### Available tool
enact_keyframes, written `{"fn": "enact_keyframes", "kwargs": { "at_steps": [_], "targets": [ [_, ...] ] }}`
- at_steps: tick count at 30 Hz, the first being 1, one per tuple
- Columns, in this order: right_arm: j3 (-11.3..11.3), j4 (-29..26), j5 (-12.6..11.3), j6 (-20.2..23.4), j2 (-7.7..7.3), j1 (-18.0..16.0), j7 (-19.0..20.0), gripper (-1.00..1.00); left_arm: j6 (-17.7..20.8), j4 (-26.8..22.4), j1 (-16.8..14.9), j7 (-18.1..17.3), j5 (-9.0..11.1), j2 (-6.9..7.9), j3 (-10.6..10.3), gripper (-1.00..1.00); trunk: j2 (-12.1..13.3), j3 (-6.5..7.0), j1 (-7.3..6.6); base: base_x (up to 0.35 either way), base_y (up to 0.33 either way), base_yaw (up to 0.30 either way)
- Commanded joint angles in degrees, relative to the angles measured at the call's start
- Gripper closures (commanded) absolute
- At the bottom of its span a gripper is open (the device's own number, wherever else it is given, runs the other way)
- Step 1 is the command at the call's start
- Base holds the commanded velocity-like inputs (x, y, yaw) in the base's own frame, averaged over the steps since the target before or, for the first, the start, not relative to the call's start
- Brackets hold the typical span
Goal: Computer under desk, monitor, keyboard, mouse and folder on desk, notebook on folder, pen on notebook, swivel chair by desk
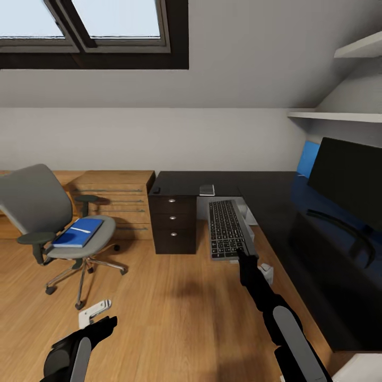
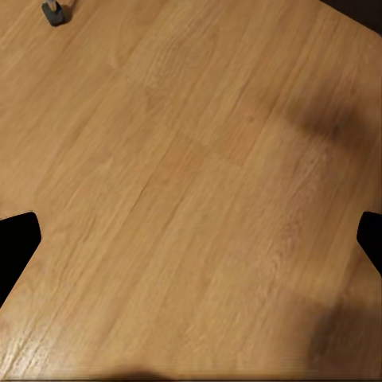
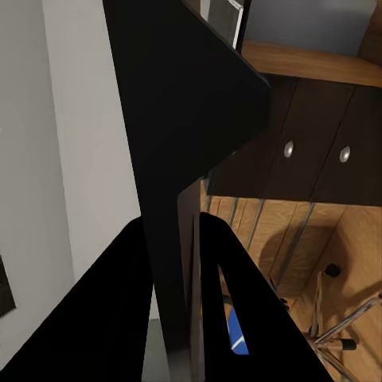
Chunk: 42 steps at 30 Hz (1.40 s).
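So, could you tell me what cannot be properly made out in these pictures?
Monitor: head view, cut off by the right edge.
Pale box under the desk: head view, mostly hidden by the keyboard and the right gripper.
Small grey item on the desk: head view, too small to identify.

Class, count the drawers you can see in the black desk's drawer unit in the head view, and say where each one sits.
3, stacked in the desk's drawer unit beside the swivel chair: top drawer, middle drawer, bottom drawer. Other drawers may be hidden.
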Motion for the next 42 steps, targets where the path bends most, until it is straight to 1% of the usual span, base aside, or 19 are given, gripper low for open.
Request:
{"fn": "enact_keyframes", "kwargs": {
  "at_steps": [1,4,6,9,11,16,17,19,20,21,24,25,26,27,28,31,32,39,42],
  "targets": [
    [-0.06,-0.09,-0.36,0.18,-0.02,-0.03,-0.18,1.0,0.21,0.35,-0.04,0.43,0.6,-0.04,0.06,-1.0,0.37,0.12,-0.23,-0.007,0.0,0.0],
    [-0.1,-0.09,-0.4,0.25,-0.06,-0.03,-0.18,1.0,0.21,1.36,-0.04,0.48,0.6,-0.09,0.0,-1.0,1.57,0.66,-0.89,-0.003,0.0,0.0],
    [-0.15,-0.09,-0.43,0.29,-0.12,-0.03,-0.18,1.0,0.21,2.09,-0.04,0.58,0.6,-0.1,-0.41,-1.0,2.37,1.02,-1.33,0.0,0.0,0.0],
    [-0.26,-0.12,-0.45,0.28,-0.24,-0.03,-0.23,1.0,0.22,2.95,-0.04,0.77,0.64,0.02,-1.7,-1.0,3.58,1.56,-1.98,0.0,0.0,0.0],
    [-0.27,-0.14,-0.45,0.26,-0.24,-0.03,-0.24,1.0,0.22,4.08,-0.04,0.74,0.62,0.03,-1.83,-1.0,4.38,1.91,-2.42,0.0,0.0,0.0],
    [-0.26,-0.17,-0.49,0.31,-0.3,-0.03,-0.26,1.0,-0.51,13.88,-0.04,0.76,0.48,0.18,-2.18,-1.0,6.38,2.81,-3.52,0.0,0.0,0.0],
    [-0.24,-0.17,-0.52,0.39,-0.27,-0.03,-0.27,1.0,-2.34,16.73,-0.04,0.76,0.42,0.25,-2.25,-1.0,6.79,2.99,-3.74,0.0,0.0,0.0],
    [-0.23,-0.17,-0.53,0.64,-0.26,-0.03,-0.27,1.0,-6.66,20.59,-0.04,0.76,0.05,0.6,-2.3,-1.0,7.59,3.35,-4.18,0.0,0.0,0.0],
    [-0.22,-0.17,-0.53,0.72,-0.26,-0.03,-0.27,1.0,-7.88,21.65,-0.04,0.76,-0.15,0.75,-2.31,-1.0,7.99,3.53,-4.4,0.0,0.0,0.0],
    [-0.22,-0.17,-0.54,0.86,-0.26,-0.03,-0.27,1.0,-10.28,23.91,-0.04,0.76,-0.76,1.22,-2.3,-1.0,8.39,3.71,-4.62,0.0,0.0,0.0],
    [-0.17,-0.07,-0.54,1.29,-0.21,-0.01,-0.27,1.0,-18.78,33.05,-0.04,0.7,-2.78,3.8,-2.22,-1.0,9.59,4.25,-5.28,0.0,0.0,0.0],
    [-0.16,-0.04,-0.54,1.33,-0.18,-0.02,-0.27,1.0,-20.52,34.43,-0.04,0.7,-2.95,4.15,-2.22,-1.0,9.99,4.43,-5.5,0.0,0.0,0.0],
    [-0.15,0.05,-0.54,1.4,-0.13,-0.01,-0.27,1.0,-25.56,37.42,-0.04,0.68,-3.27,4.83,-2.23,-1.0,10.4,4.61,-5.72,0.0,0.0,0.0],
    [-0.14,0.1,-0.54,1.42,-0.11,-0.01,-0.27,1.0,-28.07,38.65,-0.04,0.68,-3.4,5.04,-2.25,-1.0,10.8,4.79,-5.94,0.0,0.0,0.0],
    [-0.1,0.13,-0.54,1.44,-0.1,-0.02,-0.27,1.0,-29.69,39.47,-0.04,0.67,-3.47,5.16,-2.28,-1.0,11.2,4.97,-6.16,0.0,0.0,0.0],
    [-0.11,0.16,-0.54,1.46,-0.08,-0.03,-0.27,1.0,-31.73,40.47,-0.04,0.67,-3.57,5.36,-2.38,-1.0,12.4,5.5,-6.82,0.0,0.0,0.0],
    [-0.09,0.17,-0.54,1.42,-0.03,-0.03,-0.27,1.0,-32.51,40.76,-0.04,0.66,-3.6,5.48,-2.37,-1.0,12.4,5.5,-6.82,0.0,0.0,0.0],
    [-0.04,0.12,-0.54,1.49,0.01,-0.03,-0.18,1.0,-33.16,41.03,-0.04,0.62,-3.58,5.47,-2.5,-1.0,12.4,5.5,-6.82,0.0,0.0,0.0],
    [-0.04,0.1,-0.54,1.49,0.01,-0.02,-0.18,1.0,-33.27,41.87,-0.04,0.69,-3.62,5.49,-2.5,-1.0,12.4,5.5,-6.82,0.0,-0.082,0.0]
  ]
}}
